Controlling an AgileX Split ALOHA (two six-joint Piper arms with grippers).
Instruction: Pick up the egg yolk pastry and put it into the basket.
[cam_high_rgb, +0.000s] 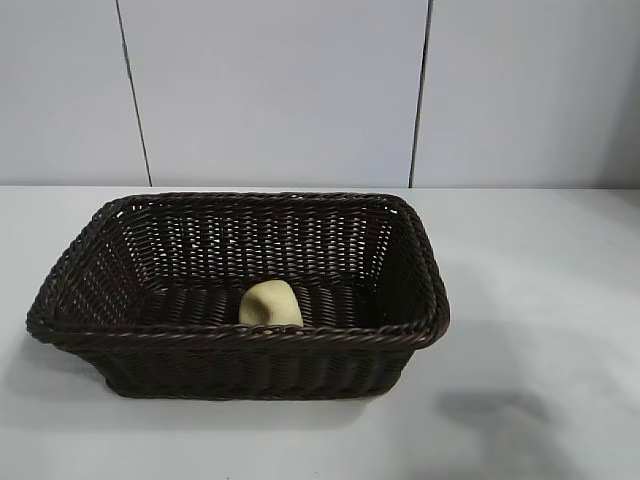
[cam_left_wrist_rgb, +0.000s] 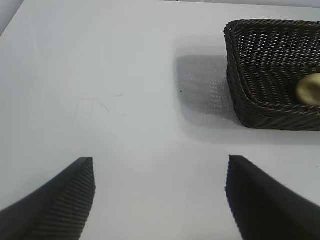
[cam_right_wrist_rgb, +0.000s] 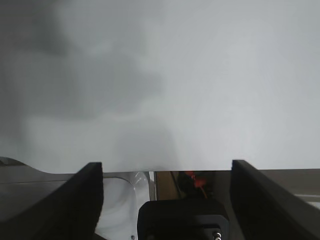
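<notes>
1. One pastry is all I have to track; the egg yolk pastry (cam_high_rgb: 271, 304) lies inside the basket (cam_high_rgb: 240, 345), on its woven floor, close to the near wall at about 6 o'clock from the basket's middle in the exterior view; I see it pale cream-yellow against the dark weave, its lower part hidden by the near rim.
2. From the exterior view the basket sits on the white table (cam_high_rgb: 540, 300), a little toward 9 o'clock of the table's centre; neither arm shows in that view.
3. On my left wrist view the left gripper (cam_left_wrist_rgb: 160, 197) hangs over bare table with its two dark ribbed fingers (cam_left_wrist_rgb: 60, 200) spread wide apart and nothing between them; the basket lies well apart from it, with a corner of the wicker and a yellow sliver of the pastry inside showing.
4. On my right wrist view the right gripper (cam_right_wrist_rgb: 165, 200) also has its fingers (cam_right_wrist_rgb: 80, 200) parted wide, gripping nothing; beyond them I see only plain white surface, plus the table's edge and some dark hardware with a bit of red that I cannot identify; neither basket nor pastry appears there.
</notes>
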